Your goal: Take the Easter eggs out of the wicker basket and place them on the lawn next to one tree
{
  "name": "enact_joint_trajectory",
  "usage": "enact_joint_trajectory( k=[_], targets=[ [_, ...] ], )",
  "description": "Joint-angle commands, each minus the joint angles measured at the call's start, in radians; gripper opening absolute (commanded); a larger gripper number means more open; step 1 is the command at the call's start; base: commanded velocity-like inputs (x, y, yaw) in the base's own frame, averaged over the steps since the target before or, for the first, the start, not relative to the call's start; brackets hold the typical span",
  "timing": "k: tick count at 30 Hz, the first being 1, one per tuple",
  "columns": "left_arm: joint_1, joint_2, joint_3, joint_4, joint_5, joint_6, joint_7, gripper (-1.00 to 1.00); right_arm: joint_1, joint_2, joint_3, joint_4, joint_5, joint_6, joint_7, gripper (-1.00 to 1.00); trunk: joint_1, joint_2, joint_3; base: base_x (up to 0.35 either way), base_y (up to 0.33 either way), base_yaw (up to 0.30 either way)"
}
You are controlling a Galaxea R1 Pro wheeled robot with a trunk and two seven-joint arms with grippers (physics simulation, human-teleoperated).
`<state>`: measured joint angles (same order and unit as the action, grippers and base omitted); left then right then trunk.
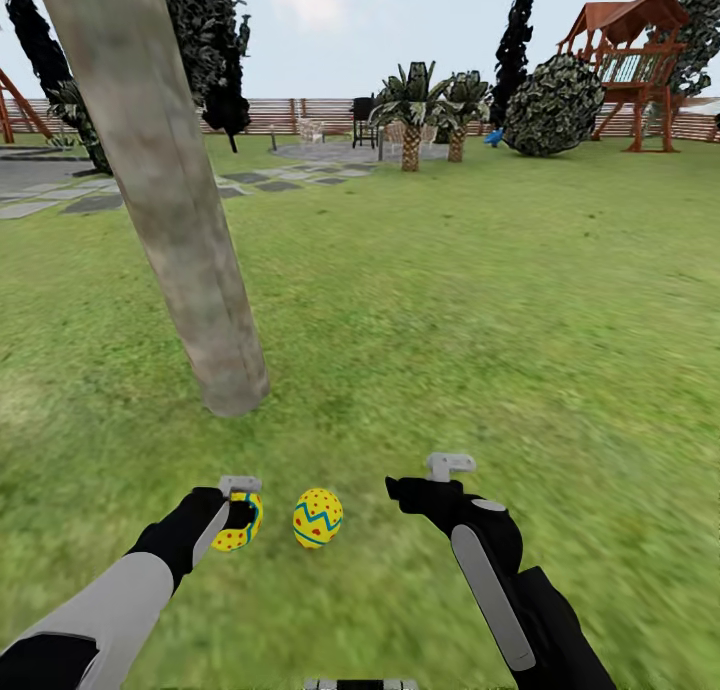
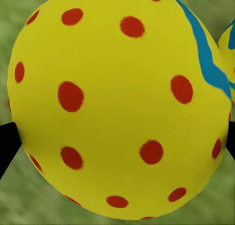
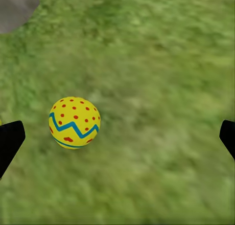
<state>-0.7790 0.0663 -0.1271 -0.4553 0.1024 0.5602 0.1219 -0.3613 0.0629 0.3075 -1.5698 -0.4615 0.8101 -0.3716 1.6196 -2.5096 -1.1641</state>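
The tree [image 1: 170, 220] leans up from the lawn [image 1: 450, 320], its pale trunk meeting the grass just ahead of my arms. My left gripper [image 1: 240, 512] is shut on a yellow red-dotted Easter egg [image 1: 238, 532], low over the grass in front of the trunk. Up close, that egg [image 2: 117, 102] sits between the dark fingers [image 2: 7, 139]. A second egg [image 1: 318, 518] with a blue zigzag band lies on the grass right beside it. My right gripper [image 1: 405, 490] hangs open to the right of this egg [image 3: 74, 122], its fingertips [image 3: 10, 139] spread wide. The wicker basket is out of view.
A grey stepping-stone path [image 1: 60, 195] runs at the far left. Two short palms [image 1: 425, 110], a round bush [image 1: 555, 105] and a red playset [image 1: 630, 60] stand far back along the slat fence [image 1: 300, 115]. Open grass stretches ahead and to the right.
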Motion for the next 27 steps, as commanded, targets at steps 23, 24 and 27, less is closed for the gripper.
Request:
enact_joint_trajectory(
  k=[23,24,27],
  targets=[
    [0.000,0.004,-0.008,-0.002,0.007,-0.034,0.010,-1.00,-0.001,0.000,0.002,-0.001,-0.009,0.002,-0.010,1.00,0.005,-0.003,-0.047,0.015,0.008,0.000],
    [0.000,0.004,-0.008,-0.002,0.007,-0.035,0.010,-1.00,-0.001,0.000,0.002,-0.001,-0.009,0.002,-0.010,1.00,0.005,-0.003,-0.047,0.052,0.029,0.000],
    [0.000,0.003,-0.009,-0.002,0.007,-0.035,0.010,-1.00,-0.001,0.000,0.002,-0.001,-0.009,0.002,-0.010,1.00,0.005,-0.003,-0.047,0.044,-0.044,0.000]
  ],
)
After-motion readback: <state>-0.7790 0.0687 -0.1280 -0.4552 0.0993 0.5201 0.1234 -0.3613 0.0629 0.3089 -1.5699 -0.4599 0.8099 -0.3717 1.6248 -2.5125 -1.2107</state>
